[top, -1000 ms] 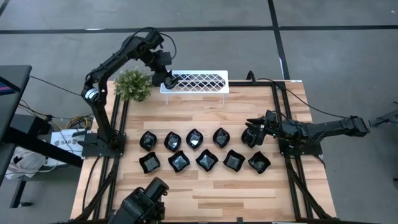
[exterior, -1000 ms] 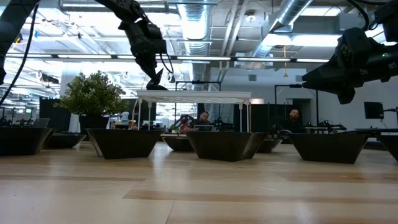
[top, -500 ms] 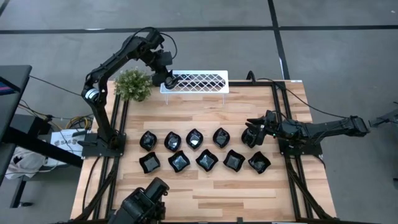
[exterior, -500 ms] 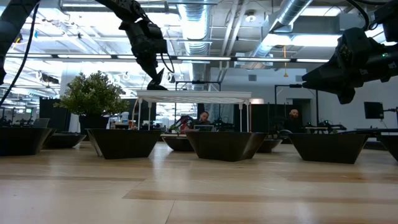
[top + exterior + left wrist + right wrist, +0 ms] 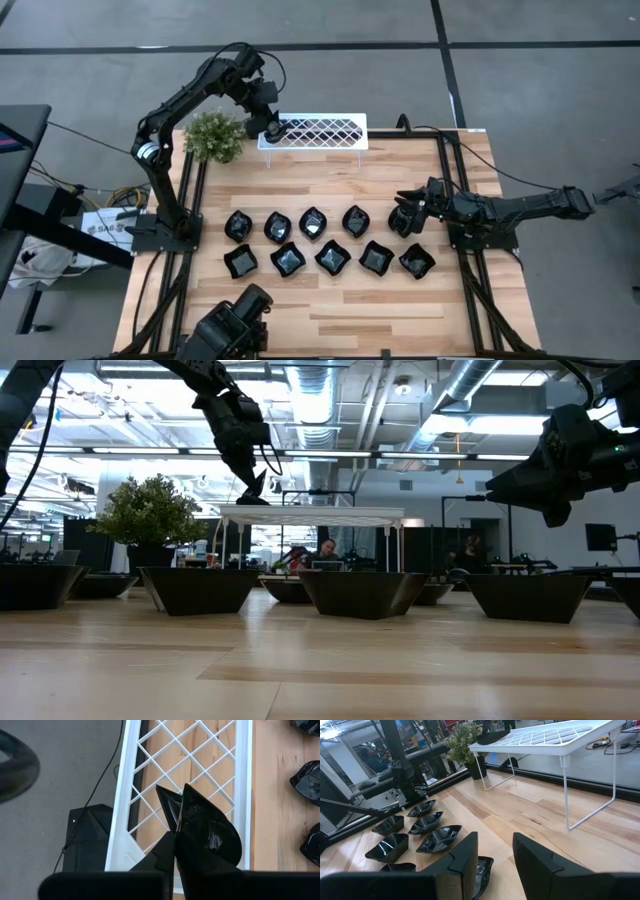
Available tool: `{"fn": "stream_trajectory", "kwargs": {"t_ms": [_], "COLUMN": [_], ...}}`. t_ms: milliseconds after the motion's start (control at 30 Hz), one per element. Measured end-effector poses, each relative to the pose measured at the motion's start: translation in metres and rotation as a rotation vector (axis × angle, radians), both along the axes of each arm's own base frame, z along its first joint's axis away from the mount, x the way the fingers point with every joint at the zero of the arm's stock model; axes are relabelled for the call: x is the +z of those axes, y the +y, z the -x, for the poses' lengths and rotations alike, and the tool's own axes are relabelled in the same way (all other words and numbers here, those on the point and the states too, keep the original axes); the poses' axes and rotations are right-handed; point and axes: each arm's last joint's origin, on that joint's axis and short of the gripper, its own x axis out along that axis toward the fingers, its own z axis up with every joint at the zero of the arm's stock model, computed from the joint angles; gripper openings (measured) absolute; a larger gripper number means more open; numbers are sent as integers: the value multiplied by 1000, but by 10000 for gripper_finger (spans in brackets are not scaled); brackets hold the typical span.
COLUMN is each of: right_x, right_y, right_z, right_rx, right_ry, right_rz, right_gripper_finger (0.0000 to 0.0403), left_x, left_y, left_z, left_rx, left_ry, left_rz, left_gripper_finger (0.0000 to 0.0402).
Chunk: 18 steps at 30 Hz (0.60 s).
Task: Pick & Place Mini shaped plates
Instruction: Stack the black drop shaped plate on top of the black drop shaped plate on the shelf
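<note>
Rack (image 5: 313, 132) sits under left end effector (image 5: 268, 130), pinching a teardrop plate (image 5: 210, 827) beside plant (image 5: 214, 136).

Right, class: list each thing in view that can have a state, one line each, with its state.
Left end effector: shut on a teardrop plate, over the rack's left end.
Teardrop plate: gripped, above the lattice.
White rack: upright at the table's far edge.
Right end effector: open, over the rightmost plate of the far row.
Plates on the table: upright, two rows.
Potted plant: upright.
</note>
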Motion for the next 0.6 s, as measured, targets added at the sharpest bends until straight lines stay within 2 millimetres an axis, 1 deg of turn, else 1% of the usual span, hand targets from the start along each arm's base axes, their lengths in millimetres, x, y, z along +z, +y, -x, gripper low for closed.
{"fn": "stream_trajectory", "kwargs": {"t_ms": [600], "right_x": [0], "right_y": [0], "right_z": [0], "right_rx": [0], "right_ry": [0], "right_rz": [0], "right_gripper_finger": [119], "left_x": [-1], "left_y": [-2], "left_z": [2], "left_rx": [19], "left_ry": [18], "left_rz": [29], "left_gripper_finger": [11]}}
